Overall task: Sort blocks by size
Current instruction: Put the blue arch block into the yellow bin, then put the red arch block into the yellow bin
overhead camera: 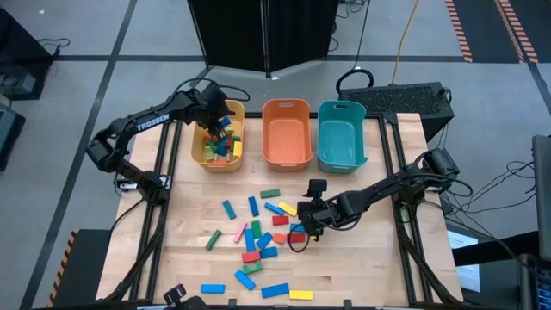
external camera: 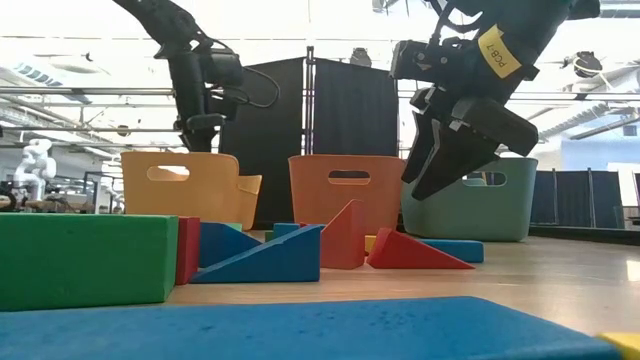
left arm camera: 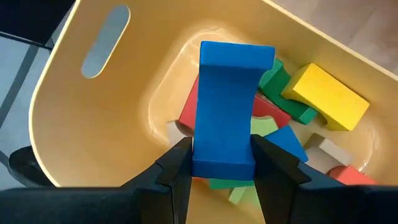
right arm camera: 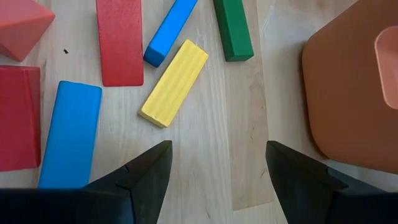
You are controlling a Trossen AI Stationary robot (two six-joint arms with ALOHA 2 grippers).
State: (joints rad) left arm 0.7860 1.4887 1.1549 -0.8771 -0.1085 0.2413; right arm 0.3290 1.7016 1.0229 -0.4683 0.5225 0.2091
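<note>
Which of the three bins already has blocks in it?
The yellow bin, leftmost of the three. It holds a heap of blocks, and the left gripper holds a blue block over it. The orange bin and teal bin look empty.

A blue block [left arm camera: 227, 112] stands out against the pale yellow bin [left arm camera: 93, 143]. Beside it sit an orange bin [overhead camera: 286, 131] and a teal bin [overhead camera: 341, 134]. Red, blue, green and yellow blocks [overhead camera: 258, 245] dot the light wooden desk [overhead camera: 370, 258]. The arms are dark.
</note>
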